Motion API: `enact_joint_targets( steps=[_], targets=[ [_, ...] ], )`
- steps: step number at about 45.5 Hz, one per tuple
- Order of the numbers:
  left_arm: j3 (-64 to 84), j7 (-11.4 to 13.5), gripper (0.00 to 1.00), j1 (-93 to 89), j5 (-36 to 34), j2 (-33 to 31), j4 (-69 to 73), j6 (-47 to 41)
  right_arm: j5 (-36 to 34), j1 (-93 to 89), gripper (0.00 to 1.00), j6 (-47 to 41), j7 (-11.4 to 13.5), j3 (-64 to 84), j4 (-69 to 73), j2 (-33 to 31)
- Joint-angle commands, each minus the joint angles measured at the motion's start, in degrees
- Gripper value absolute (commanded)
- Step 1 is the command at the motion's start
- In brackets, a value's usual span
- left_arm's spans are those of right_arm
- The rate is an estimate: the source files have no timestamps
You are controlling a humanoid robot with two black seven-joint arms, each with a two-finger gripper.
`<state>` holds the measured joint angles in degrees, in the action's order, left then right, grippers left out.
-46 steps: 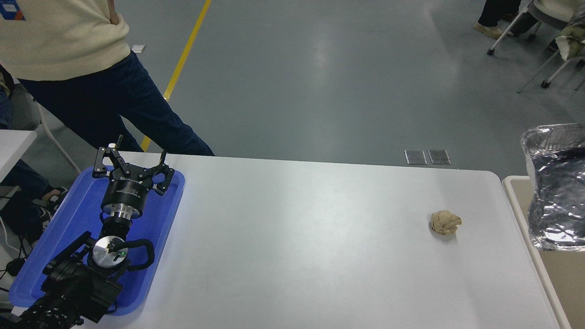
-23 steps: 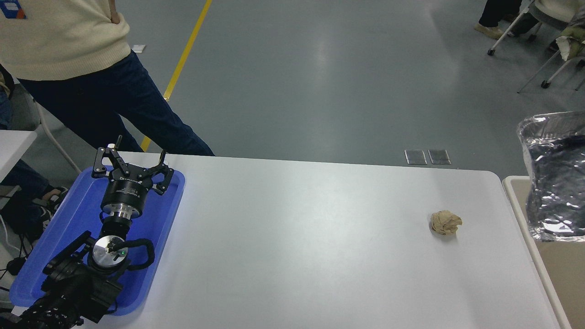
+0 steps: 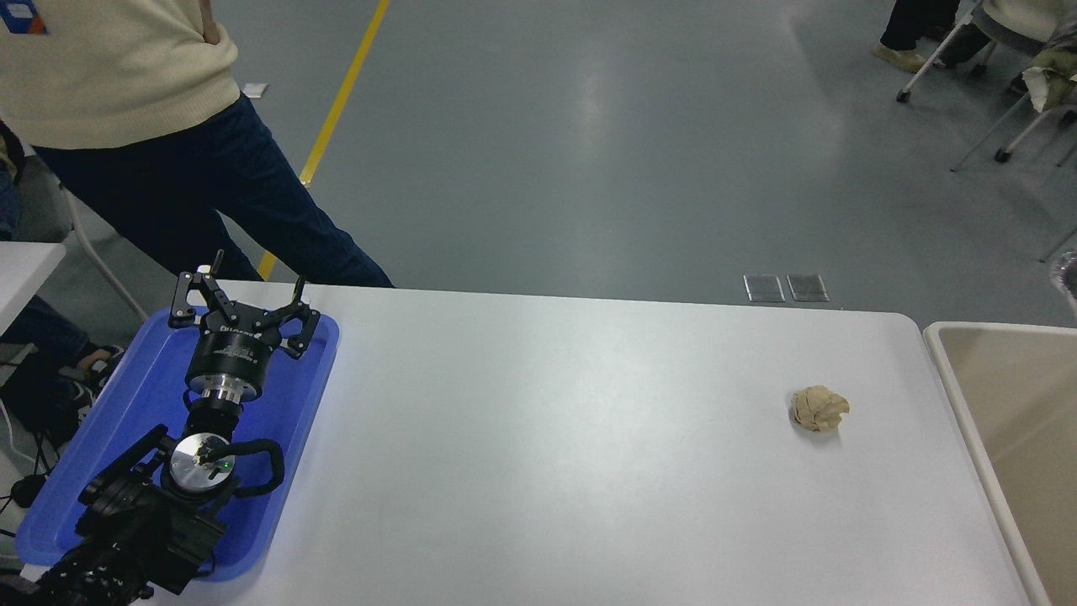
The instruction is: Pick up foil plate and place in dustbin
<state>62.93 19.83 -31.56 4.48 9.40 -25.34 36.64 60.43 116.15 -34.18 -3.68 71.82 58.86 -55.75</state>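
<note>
Only a small silver sliver of the foil plate (image 3: 1070, 276) shows at the picture's right edge, above the dustbin; the rest is out of view. The dustbin (image 3: 955, 383) is a beige bin with a pale cream rim, standing against the table's right end; its visible inside shows nothing in it. My right gripper is out of view. My left gripper (image 3: 251, 284) is parked at the lower left over a blue tray, open and empty.
A small tan paper ball (image 3: 819, 408) lies on the white table (image 3: 547, 438) near its right end. The blue tray (image 3: 135, 421) lies at the table's left end. A person (image 3: 126, 101) stands at the far left. Chairs (image 3: 993, 76) stand at the far right.
The foil plate, held up at the right edge over the dustbin's near rim, has moved right and almost fully out of view. The left arm and paper ball have not moved.
</note>
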Motion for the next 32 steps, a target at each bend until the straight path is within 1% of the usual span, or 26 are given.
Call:
enact_joint_targets(
  steps=[1, 6, 11, 14, 18, 21, 26, 32],
  targets=[
    [0.0, 0.04, 1.0, 0.01, 0.0, 0.0, -0.06, 0.01, 4.25, -18.04, 0.0, 6.4, -0.19, -12.21, -9.54, -1.65],
    [0.0, 0.04, 1.0, 0.01, 0.0, 0.0, 0.03, 0.01, 4.25, -27.97, 0.0, 10.62, -0.19, -19.94, -13.41, -1.12],
    [0.0, 0.04, 1.0, 0.01, 0.0, 0.0, -0.06, 0.01, 4.34, -38.79, 0.0, 14.66, -0.28, -27.94, -18.68, 1.08],
    [0.0, 0.04, 1.0, 0.01, 0.0, 0.0, 0.03, 0.01, 4.34, -46.34, 0.0, 18.17, -1.15, -31.99, -24.04, 3.36],
    [0.0, 0.04, 1.0, 0.01, 0.0, 0.0, 0.03, -0.08, 3.9, -53.29, 0.0, 21.87, -3.0, -34.37, -30.36, 6.79],
    [0.0, 0.04, 1.0, 0.0, 0.0, 0.0, 0.03, -0.08, 3.46, -57.25, 0.0, 23.89, -3.62, -35.25, -34.06, 8.9],
    [0.0, 0.04, 1.0, -0.08, 0.0, 0.0, 0.03, 0.01, 1.01, -62.87, 0.0, 26.53, -3.62, -37.7, -38.02, 12.23],
    [0.0, 0.04, 1.0, -0.08, 0.0, 0.0, 0.03, -0.08, 0.39, -66.49, 0.0, 28.38, -3.27, -38.77, -40.22, 14.88]
  ],
)
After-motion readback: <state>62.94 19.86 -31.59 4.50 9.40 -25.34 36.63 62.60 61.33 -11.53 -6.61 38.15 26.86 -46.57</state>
